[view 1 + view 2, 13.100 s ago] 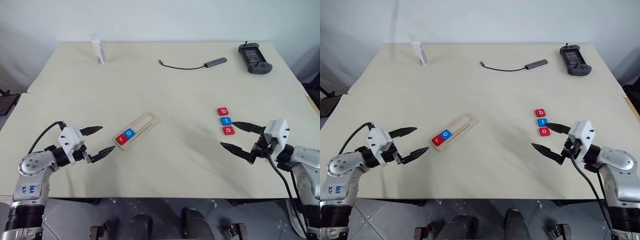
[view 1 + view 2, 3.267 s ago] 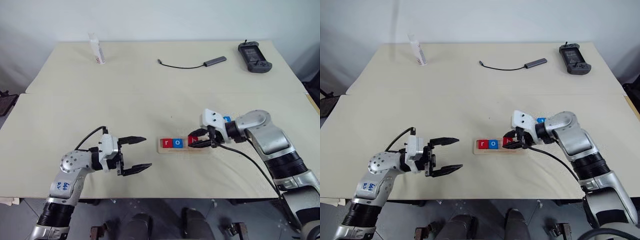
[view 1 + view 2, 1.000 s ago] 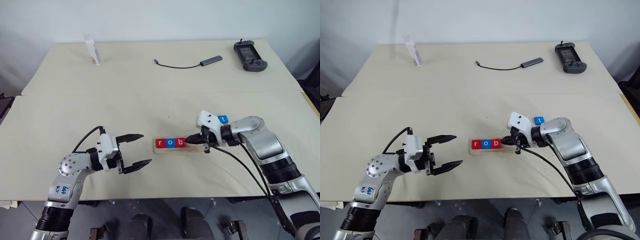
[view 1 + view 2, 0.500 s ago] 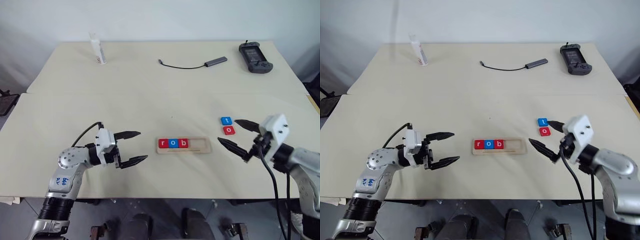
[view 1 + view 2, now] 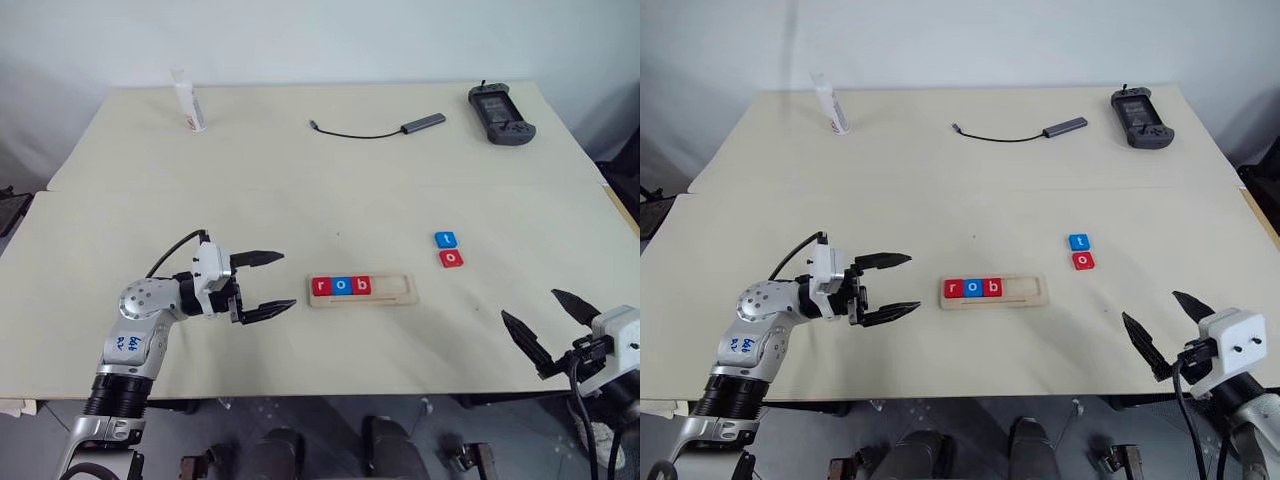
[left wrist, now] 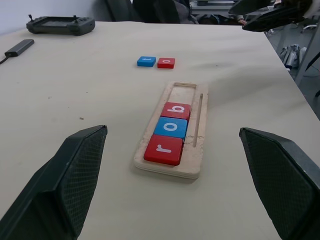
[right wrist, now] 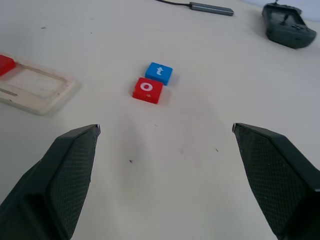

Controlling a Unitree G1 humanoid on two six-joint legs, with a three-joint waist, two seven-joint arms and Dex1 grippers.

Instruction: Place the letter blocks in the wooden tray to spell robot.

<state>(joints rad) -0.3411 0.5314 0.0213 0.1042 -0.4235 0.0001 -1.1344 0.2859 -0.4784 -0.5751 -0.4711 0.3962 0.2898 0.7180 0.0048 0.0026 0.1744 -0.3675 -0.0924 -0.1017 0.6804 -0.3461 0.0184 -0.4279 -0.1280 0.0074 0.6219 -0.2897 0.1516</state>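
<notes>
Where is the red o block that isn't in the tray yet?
In the left eye view the red o block lies on the table, right of the wooden tray, touching the blue t block.

Bright, even, diffuse light falls on the pale tabletop [image 5: 300,190]; no glare and no hard shadows, only faint soft ones beneath the wooden tray [image 6: 172,135] and the loose letter blocks [image 7: 152,82]; head views sharp across the whole surface; in the wrist views the black fingers [image 6: 55,185] loom large and slightly soft, while the tabletop's far edge looks mildly blurred.
</notes>
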